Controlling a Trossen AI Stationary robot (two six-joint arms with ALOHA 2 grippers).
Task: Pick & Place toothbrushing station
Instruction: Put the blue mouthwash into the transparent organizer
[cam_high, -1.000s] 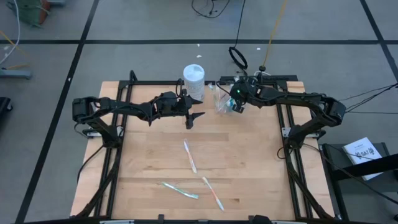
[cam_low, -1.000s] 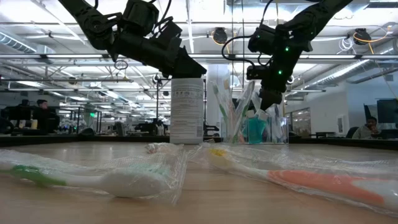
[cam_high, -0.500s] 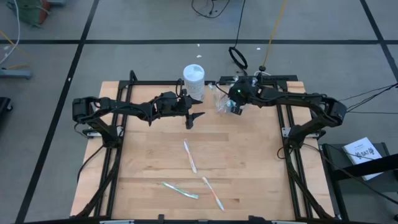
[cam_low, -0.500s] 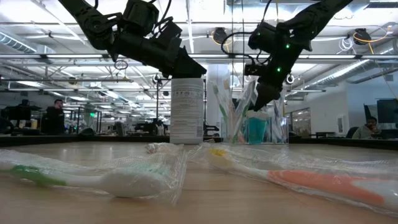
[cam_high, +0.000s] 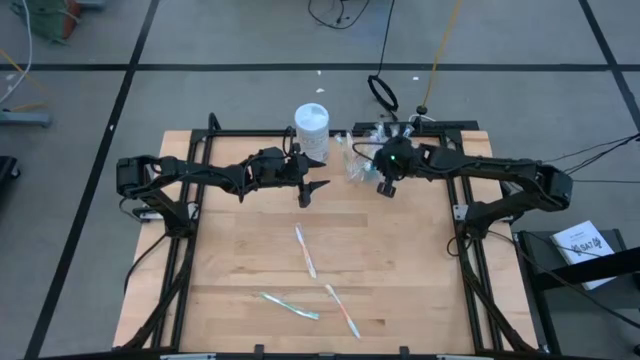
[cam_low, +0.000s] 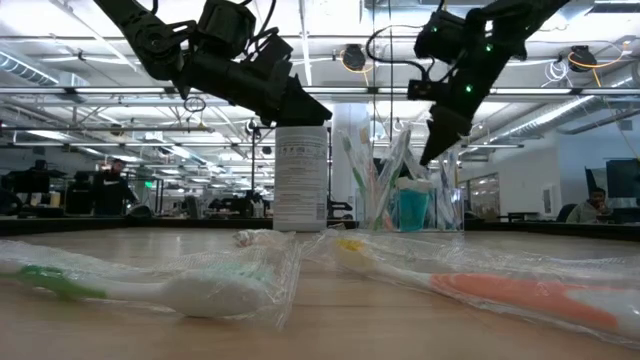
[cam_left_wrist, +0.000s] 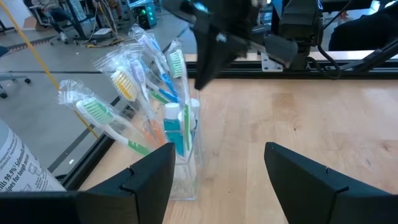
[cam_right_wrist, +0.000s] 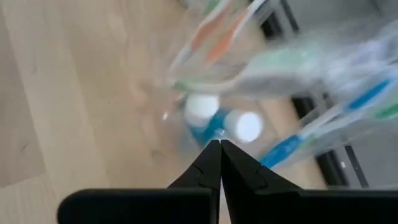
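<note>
The clear plastic cup stands at the far edge of the bench, just beside the white canister, and it is crammed with wrapped toothbrushes fanning upward, with small blue tubes standing among their handles. The right claw hangs just above and beside that cup, its fingers pinched together with nothing between them; from its wrist view the tips point down at a slant toward the white caps of the tubes, so I judge it is either lining up on the cup's contents or clear of a finished drop. The left claw hovers on the canister's other side, a little nearer the middle of the bench than the cup, fingers spread wide and empty, aimed at the cup as if waiting its turn. Three more wrapped toothbrushes lie loose well away from the cup, toward the near edge: one nearest the cup, a green one and an orange one beyond it. Those look like the work remaining, and their slick wrappers may slide under a pinch.
</note>
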